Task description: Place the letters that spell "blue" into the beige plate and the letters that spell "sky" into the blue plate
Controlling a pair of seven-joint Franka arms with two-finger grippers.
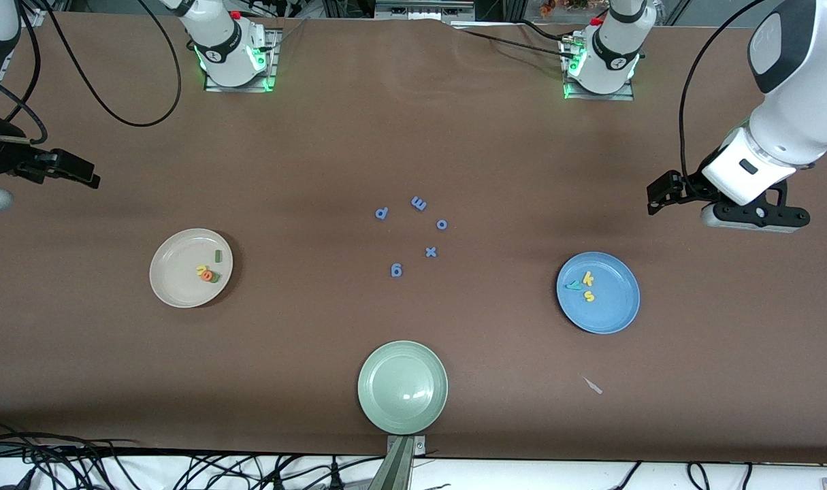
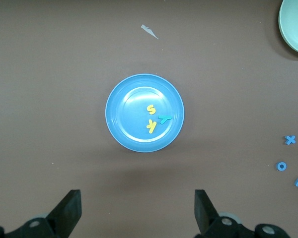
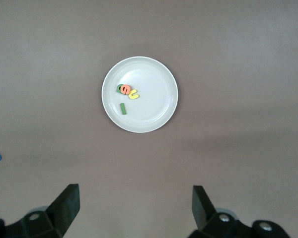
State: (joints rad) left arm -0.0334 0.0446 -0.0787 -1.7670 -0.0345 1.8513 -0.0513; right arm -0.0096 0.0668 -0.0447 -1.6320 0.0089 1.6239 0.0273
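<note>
Brown table [image 1: 413, 136] | cables, likely, along its edges | left end effector [image 2: 136, 210] apart | right end effector [image 3: 134, 206] apart

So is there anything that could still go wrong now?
Not much. In the beige plate the orange e lies on the green b and touches the yellow u, so a bump might flick them out. The blue-purple letters left mid-table should stay out.

we see the green b [image 3: 121, 89] mostly hidden under the orange e [image 3: 125, 90]; pale green plate [image 2: 295, 25] cut off by the left wrist view's edge.
</note>
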